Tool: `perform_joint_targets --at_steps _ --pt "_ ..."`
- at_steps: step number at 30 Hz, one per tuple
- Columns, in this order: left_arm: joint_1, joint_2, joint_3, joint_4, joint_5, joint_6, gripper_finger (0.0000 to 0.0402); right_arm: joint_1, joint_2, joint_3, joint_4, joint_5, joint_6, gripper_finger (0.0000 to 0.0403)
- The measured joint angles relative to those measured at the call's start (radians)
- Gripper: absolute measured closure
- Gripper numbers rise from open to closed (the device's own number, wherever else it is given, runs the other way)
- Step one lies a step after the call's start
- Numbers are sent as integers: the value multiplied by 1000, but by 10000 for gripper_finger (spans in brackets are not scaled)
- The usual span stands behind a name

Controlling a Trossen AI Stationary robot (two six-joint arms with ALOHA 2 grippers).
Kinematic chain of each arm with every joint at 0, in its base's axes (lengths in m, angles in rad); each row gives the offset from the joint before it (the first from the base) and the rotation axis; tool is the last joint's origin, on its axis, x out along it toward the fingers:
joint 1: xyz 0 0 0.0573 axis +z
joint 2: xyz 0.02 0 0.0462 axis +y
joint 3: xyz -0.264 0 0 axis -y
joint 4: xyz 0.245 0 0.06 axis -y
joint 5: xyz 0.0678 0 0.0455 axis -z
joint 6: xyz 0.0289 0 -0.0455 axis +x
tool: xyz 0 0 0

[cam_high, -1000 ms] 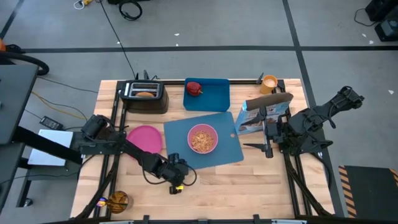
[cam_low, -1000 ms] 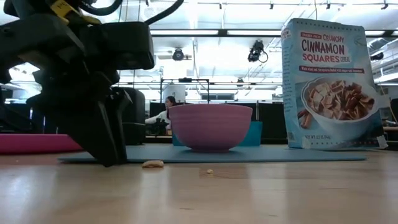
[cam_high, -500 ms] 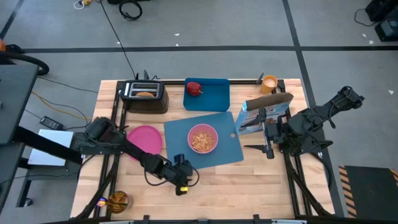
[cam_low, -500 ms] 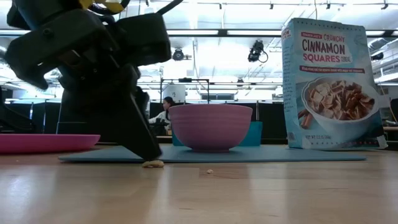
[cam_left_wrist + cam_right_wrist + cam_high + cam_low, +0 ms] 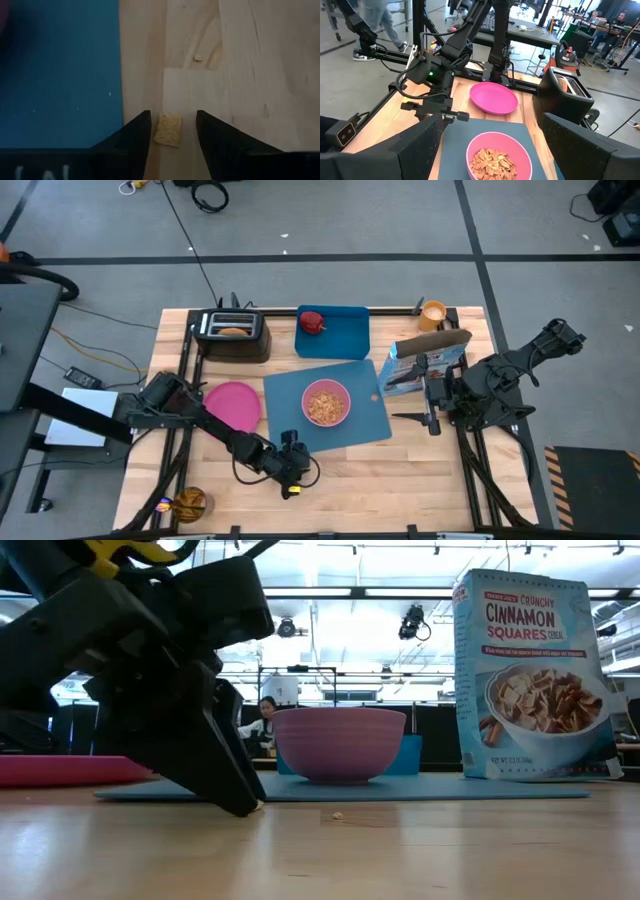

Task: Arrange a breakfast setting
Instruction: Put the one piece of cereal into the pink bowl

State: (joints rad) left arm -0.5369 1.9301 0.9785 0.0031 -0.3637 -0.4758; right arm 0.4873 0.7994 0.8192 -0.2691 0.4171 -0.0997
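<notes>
The left gripper (image 5: 172, 131) has shifted along the table (image 5: 400, 465) to a spilled cereal piece (image 5: 168, 129) beside the mat (image 5: 368, 418) — jaws part-open, straddling it, nothing gripped. The bowl (image 5: 325, 402) sits on the mat — this looks like tidying; the right gripper (image 5: 405, 416) waits wide open.

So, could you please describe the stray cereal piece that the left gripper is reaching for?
Start at the blue mat and move just off its front edge onto the bare wood. There the left gripper stands with open fingers either side of a small tan square of cereal. A much tinier crumb lies farther off.
</notes>
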Motion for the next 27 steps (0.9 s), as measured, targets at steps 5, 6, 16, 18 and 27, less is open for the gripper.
perform_joint_targets --at_steps 5,6,16,18,27 --pt "0 -1 0 -22 -11 38 261 0 0 0 -2 0 4 55" --pt "0 -1 -1 -19 -11 46 265 0 0 0 -2 0 4 55" --pt "0 1 -3 -6 -10 68 300 0 0 0 -3 0 4 55" --pt "0 1 -3 -4 -10 68 303 0 0 0 -3 0 4 55" --pt "0 2 -7 25 -14 66 314 0 0 0 -3 0 4 55"
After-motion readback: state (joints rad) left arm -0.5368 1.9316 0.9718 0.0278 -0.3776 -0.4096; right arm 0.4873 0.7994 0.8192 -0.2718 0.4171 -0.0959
